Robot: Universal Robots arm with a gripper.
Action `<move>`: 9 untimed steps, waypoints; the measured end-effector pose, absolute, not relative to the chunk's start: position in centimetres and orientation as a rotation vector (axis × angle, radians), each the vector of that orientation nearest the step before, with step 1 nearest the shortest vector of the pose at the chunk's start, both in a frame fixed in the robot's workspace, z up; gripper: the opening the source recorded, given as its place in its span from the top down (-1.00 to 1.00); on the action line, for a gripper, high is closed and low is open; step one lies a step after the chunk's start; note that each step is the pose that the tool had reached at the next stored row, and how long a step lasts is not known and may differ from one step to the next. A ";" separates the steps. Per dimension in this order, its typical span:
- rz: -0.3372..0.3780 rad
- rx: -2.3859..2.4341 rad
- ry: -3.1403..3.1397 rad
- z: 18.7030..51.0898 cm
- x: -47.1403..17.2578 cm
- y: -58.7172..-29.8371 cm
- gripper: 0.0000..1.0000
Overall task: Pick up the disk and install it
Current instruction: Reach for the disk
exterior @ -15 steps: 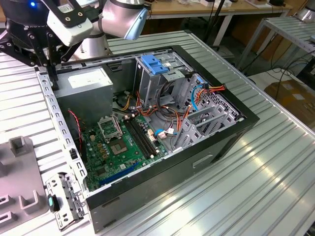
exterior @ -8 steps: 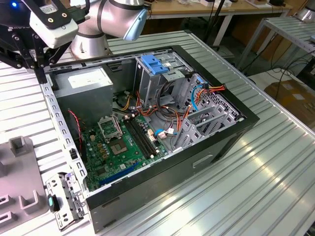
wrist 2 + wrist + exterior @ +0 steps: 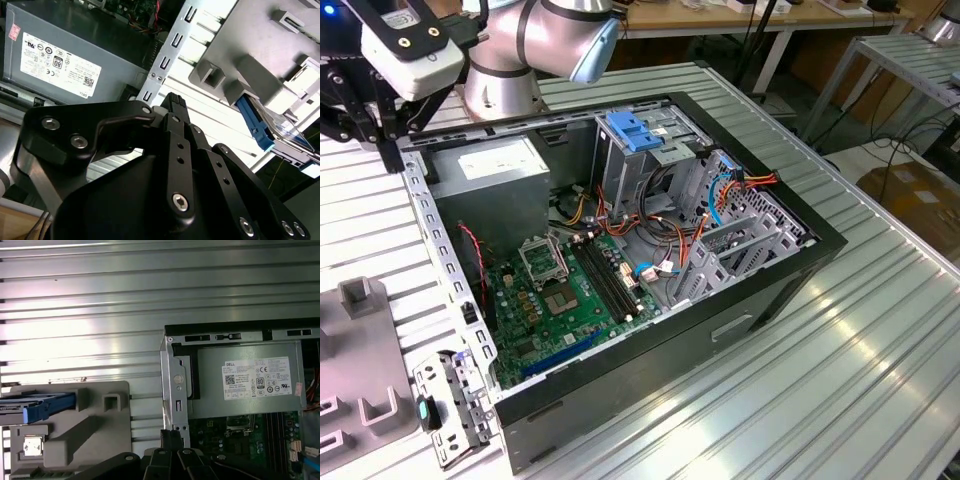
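The disk [image 3: 37, 407], a dark flat drive with bright blue rails, lies in a slot of the grey holder [image 3: 100, 435] on the table beside the computer case. In the second wrist view the disk [image 3: 260, 127] shows one blue rail sticking out of the holder [image 3: 250, 30]. My gripper [image 3: 390, 155] hangs above the table at the case's far corner on the exterior view's left. Its fingers [image 3: 175, 102] are pressed together with nothing between them. The gripper [image 3: 172, 437] stands apart from the disk, over the case edge.
The open computer case [image 3: 790, 255] lies on the ribbed metal table [image 3: 880, 340]. Inside are a grey power supply [image 3: 495, 165], a green motherboard [image 3: 570, 290], cables and a drive cage with a light-blue latch plate [image 3: 635, 130]. A loose metal bracket [image 3: 450, 405] lies by the case.
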State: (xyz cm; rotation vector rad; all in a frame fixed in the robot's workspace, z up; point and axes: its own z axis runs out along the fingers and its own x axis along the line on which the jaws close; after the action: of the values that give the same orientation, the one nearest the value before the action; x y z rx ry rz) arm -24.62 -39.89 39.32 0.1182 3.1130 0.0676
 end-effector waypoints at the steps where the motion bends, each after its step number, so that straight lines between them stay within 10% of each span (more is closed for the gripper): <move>1: 0.068 0.118 3.113 39.3 -25.0 -39.9 0.79; 9: 0.068 0.118 3.113 39.3 -27.5 -39.9 0.79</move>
State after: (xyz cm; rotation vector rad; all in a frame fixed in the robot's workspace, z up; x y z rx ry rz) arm -27.46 -39.90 39.28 0.1180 3.1129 0.0677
